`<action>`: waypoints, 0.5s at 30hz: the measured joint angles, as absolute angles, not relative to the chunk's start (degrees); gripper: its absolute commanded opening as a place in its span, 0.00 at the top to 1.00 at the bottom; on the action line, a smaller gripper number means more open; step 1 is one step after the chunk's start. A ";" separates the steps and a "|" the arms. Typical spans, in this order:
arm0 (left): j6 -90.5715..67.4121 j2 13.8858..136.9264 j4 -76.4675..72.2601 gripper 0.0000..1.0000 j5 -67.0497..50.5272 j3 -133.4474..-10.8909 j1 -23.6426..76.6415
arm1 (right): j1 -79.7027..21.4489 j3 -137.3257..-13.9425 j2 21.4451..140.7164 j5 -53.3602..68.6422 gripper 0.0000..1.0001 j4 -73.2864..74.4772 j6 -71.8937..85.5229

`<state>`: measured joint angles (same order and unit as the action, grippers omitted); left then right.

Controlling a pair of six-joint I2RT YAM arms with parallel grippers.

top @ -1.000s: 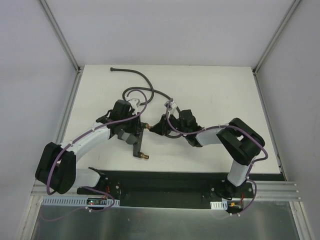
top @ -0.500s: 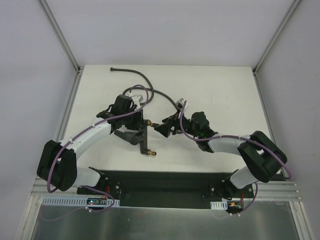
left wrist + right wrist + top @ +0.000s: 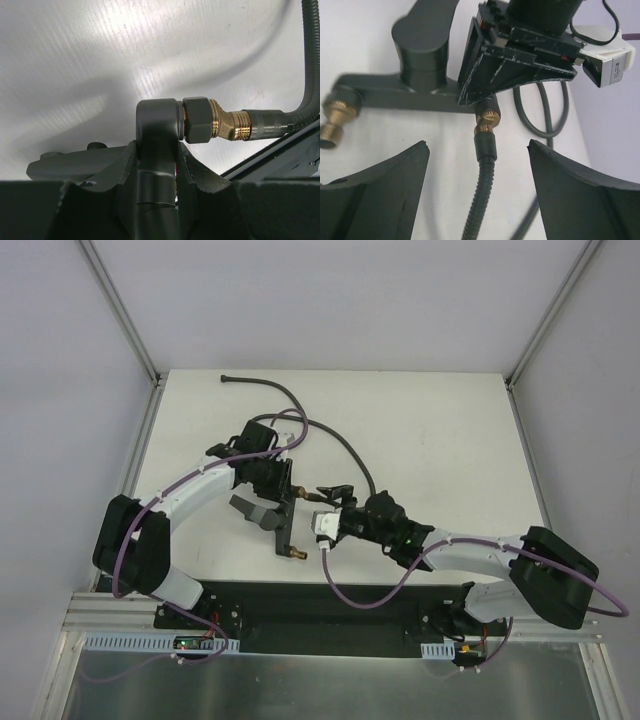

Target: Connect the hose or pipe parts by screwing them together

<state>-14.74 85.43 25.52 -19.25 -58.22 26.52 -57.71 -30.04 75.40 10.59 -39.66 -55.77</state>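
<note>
White table (image 3: 450,440), right hand (image 3: 476,147) open, arm (image 3: 470,552) outstretched

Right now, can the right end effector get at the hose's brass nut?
Probably yes: the right end effector stands open, the hose between its jaws, and the brass nut lies ahead, though the left end effector holding the fitting crowds it.

There is one hose (image 3: 477,200), running down the middle of the right wrist view, and one fitting (image 3: 420,60) in the upper left of that view, with two brass ends (image 3: 332,120) showing on it. In the top view two arms (image 3: 190,495) reach in from the bottom edge, each with one gripper, the left gripper (image 3: 156,160) and the right gripper (image 3: 475,147), and there are two purple cables (image 3: 360,597), one per arm, over one table (image 3: 450,440)
</note>
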 measured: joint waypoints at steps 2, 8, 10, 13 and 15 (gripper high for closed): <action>-14.46 85.73 26.24 1.00 -19.57 -58.54 26.52 | -58.37 -29.82 76.07 8.91 0.21 -38.96 -61.87; -13.93 86.30 26.85 1.00 -20.40 -58.92 26.50 | -59.66 -30.09 79.29 4.80 0.33 -35.83 -74.02; -13.89 86.63 27.00 1.00 -20.71 -59.09 26.50 | -60.38 -30.85 81.41 3.36 0.37 -35.22 -76.71; -13.89 87.20 27.05 1.00 -21.06 -59.31 26.50 | -60.95 -31.94 83.72 2.17 0.42 -34.79 -78.89; -13.87 87.39 27.07 1.00 -21.17 -59.33 26.50 | -61.06 -32.80 84.86 1.69 0.47 -34.63 -79.85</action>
<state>-13.87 87.39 27.07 -21.17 -59.33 26.50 -61.06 -32.80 84.86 1.69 -34.63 -79.85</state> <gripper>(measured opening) 0.264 0.590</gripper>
